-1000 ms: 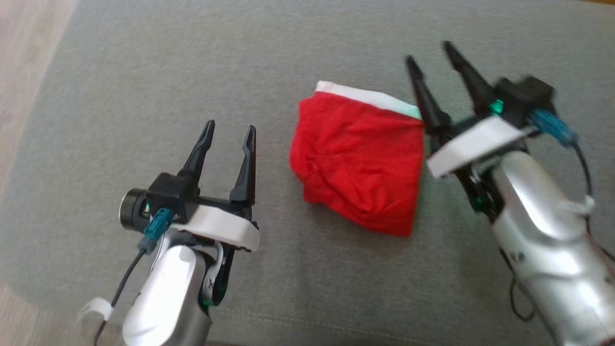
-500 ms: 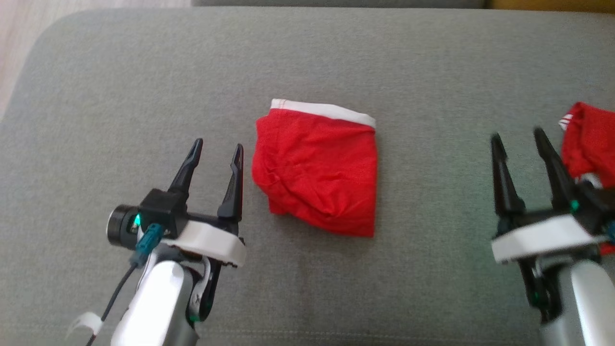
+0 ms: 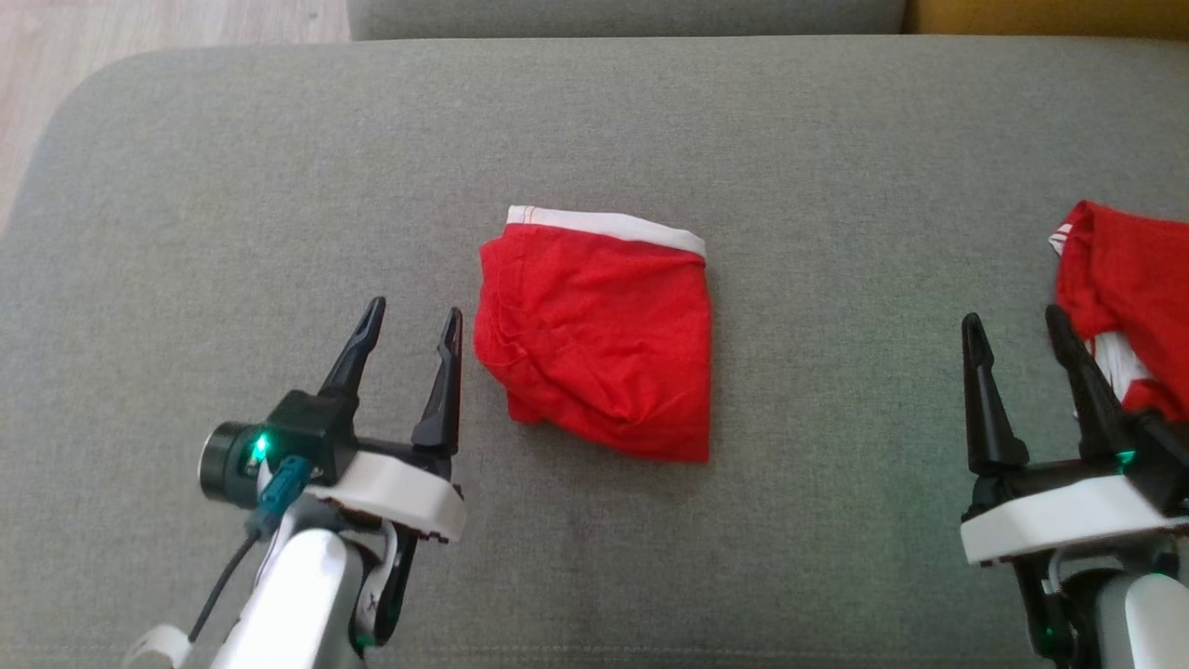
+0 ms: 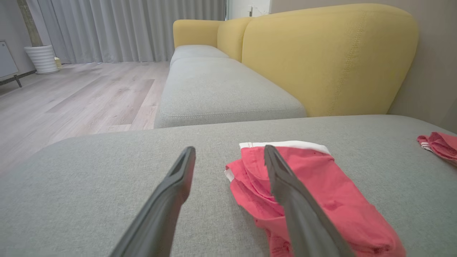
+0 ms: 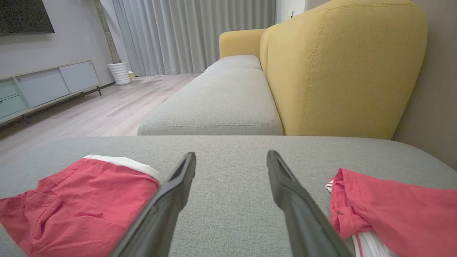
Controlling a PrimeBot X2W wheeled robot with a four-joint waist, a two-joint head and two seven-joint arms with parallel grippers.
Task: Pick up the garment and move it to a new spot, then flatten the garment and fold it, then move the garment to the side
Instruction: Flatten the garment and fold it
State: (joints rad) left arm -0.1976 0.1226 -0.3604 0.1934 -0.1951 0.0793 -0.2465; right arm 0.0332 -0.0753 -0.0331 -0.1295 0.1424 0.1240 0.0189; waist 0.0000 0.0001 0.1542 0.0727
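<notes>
Sofa seat (image 3: 594, 111) | folded red garment (image 3: 594, 339) just right of left jaws, waistband (image 3: 604, 223) at far end (left jaws nearer) | both jaws wide open, empty

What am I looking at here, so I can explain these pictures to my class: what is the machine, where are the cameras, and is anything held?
This is a wheeled robot with two arms, each ending in a two-fingered claw. The top-down picture comes from a camera on its head; the other two come from wrist cameras looking along the dark fingers. Everything lies on a grey fabric sofa cushion. In the middle is a folded red cloth garment with a white waistband; a second, crumpled red garment lies at the robot's right. The left claw sits beside the folded garment, the right claw near the crumpled one. Both claws are open and hold nothing.
</notes>
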